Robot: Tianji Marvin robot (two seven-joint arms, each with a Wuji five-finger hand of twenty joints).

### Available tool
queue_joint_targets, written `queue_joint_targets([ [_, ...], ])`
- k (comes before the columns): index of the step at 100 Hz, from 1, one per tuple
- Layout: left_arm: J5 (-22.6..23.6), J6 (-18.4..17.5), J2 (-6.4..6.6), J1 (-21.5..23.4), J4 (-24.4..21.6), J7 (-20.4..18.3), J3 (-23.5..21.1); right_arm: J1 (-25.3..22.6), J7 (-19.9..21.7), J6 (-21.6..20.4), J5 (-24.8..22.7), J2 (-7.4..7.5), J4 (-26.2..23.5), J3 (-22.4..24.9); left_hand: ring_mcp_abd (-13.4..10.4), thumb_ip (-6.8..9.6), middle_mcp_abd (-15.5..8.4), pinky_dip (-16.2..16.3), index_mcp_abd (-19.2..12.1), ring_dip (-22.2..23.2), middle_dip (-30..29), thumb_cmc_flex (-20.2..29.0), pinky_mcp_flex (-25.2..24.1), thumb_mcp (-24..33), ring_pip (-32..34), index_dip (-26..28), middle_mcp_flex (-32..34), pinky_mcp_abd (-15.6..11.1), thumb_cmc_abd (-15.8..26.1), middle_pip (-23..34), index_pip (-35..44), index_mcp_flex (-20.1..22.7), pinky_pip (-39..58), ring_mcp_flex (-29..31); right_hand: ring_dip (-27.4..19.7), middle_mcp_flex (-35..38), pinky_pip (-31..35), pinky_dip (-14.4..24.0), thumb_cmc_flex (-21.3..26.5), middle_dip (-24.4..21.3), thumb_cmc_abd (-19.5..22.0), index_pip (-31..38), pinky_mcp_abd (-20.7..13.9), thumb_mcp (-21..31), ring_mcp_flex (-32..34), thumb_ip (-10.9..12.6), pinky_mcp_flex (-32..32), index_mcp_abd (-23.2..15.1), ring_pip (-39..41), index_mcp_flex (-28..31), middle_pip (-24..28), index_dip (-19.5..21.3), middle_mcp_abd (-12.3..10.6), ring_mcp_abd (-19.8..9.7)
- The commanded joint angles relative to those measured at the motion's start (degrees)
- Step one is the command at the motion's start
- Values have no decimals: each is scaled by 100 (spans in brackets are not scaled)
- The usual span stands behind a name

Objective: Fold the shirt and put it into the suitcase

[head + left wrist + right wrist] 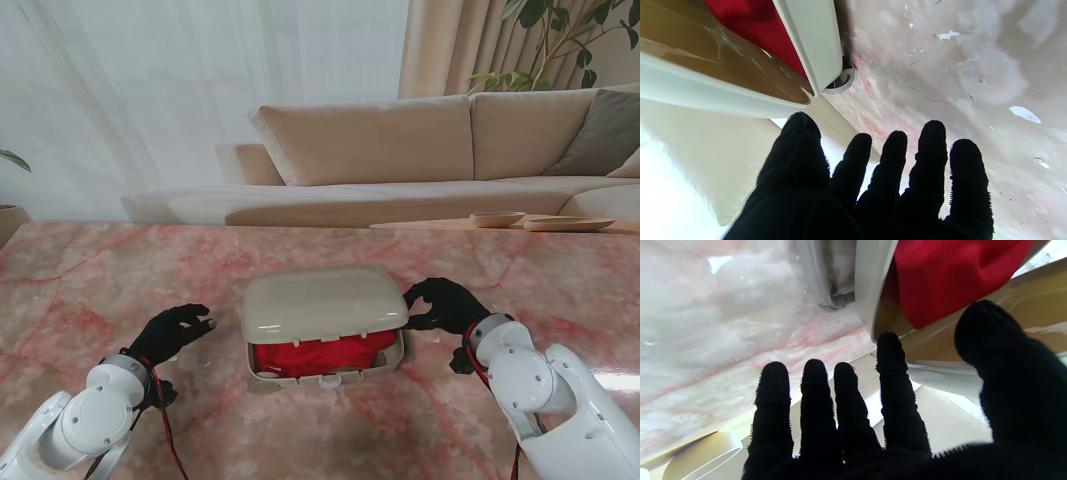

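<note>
A small cream suitcase stands mid-table, its lid tilted low over the base. The red shirt lies bunched inside and shows through the front gap. My right hand is at the lid's right edge, thumb under it and index finger beside it. In the right wrist view, the right hand has its index tip at the lid's rim, beside the shirt. My left hand hovers left of the suitcase, fingers spread, apart from it. The left wrist view shows the left hand, the lid, the shirt and a wheel.
The pink marble table top stretches wide on both sides of the suitcase. Beyond its far edge stands a beige sofa, and a low wooden surface with a shallow bowl lies at the back right.
</note>
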Motion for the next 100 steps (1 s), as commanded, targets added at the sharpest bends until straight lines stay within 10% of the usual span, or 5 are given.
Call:
queue_joint_targets([
  [1,4,24,-15,51,19,7,6,-125,114,0,2,22,25,17,125,110,-119,-10,-236,-34,21,-89,-46,-206,-70,43,96,133,191,-17,28,-3,16,113,-98,32,-100,-94,-182,-46,-29,-7,-2,37,17,194,-39,-149,-93,27,-86,90,-133,-54],
  [100,27,-24,-10,106,29,-1,-43,-578,555,-217,-173,116,-260,388,135,110,-117,-14,-250,-35,22,-84,-41,-205,-63,52,102,134,192,-15,45,32,22,112,-87,146,-92,-53,-232,-32,-126,-40,-1,119,113,136,34,-222,-50,51,-89,86,-191,-70],
])
